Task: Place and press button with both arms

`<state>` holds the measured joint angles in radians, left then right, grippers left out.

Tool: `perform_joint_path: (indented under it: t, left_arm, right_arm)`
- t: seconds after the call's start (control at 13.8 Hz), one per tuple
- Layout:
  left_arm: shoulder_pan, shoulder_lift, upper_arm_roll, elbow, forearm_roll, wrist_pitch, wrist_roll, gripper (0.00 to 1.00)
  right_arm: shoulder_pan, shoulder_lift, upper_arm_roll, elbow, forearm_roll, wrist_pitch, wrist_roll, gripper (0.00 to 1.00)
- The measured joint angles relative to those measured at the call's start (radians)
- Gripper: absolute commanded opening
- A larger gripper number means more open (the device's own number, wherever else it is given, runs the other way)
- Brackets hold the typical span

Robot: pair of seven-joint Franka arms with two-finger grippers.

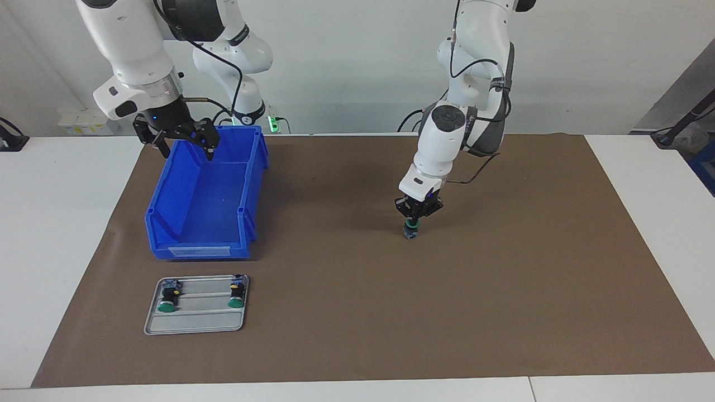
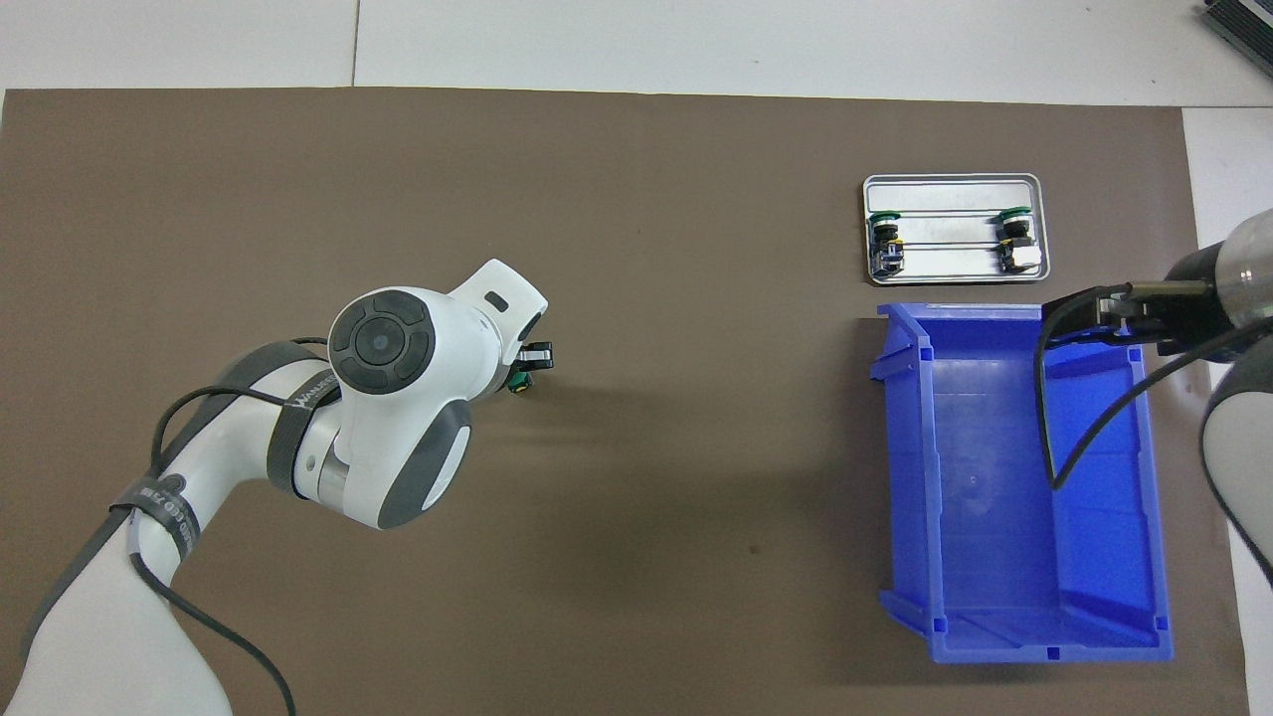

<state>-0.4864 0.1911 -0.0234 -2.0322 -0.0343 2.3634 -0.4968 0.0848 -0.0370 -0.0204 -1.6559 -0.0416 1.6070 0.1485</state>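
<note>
Button (image 1: 411, 229) sits under the shut, empty left gripper (image 1: 413, 222) at frame centre, touching the mat (image 1: 503, 290); overhead, the arm hides it mostly. Right gripper (image 1: 184, 146) hangs released over the blue bin (image 1: 246, 167).

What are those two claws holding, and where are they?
Left gripper is shut just above the button's green cap, holding nothing; right gripper, open over the blue bin, holds nothing.

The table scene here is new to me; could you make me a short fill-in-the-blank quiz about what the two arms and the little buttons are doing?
1. The left gripper is shut, empty, just above a ____ on the brown mat.
2. The right gripper hangs open over the ____ bin.
3. The grey tray holds ____ green-capped buttons.
4. The tray lies ____ from the robots than the bin.

Missing words: button; blue; two; farther
</note>
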Motion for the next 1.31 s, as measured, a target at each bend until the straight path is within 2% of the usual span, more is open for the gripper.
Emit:
perform_joint_path:
  t: [0.36,0.73,0.95,1.31]
  left_arm:
    - [-0.001,0.001,0.005,0.025,0.003,-0.046,0.0,0.0]
    - [0.014,0.003,0.023,0.189,0.013,-0.25,0.0,0.0]
    - [0.095,0.003,0.029,0.274,0.017,-0.342,0.081,0.0]
    - [0.286,0.001,0.034,0.363,0.017,-0.495,0.361,0.0]
  right_arm:
    - [0.024,-0.001,0.0,0.004,0.001,0.002,0.006,1.0]
    - [0.082,-0.002,0.002,0.005,0.002,0.008,0.072,1.0]
    - [0.137,-0.001,0.007,0.003,0.016,0.042,0.146,1.0]
    - [0.29,0.014,0.012,-0.014,0.021,0.129,0.314,0.99]
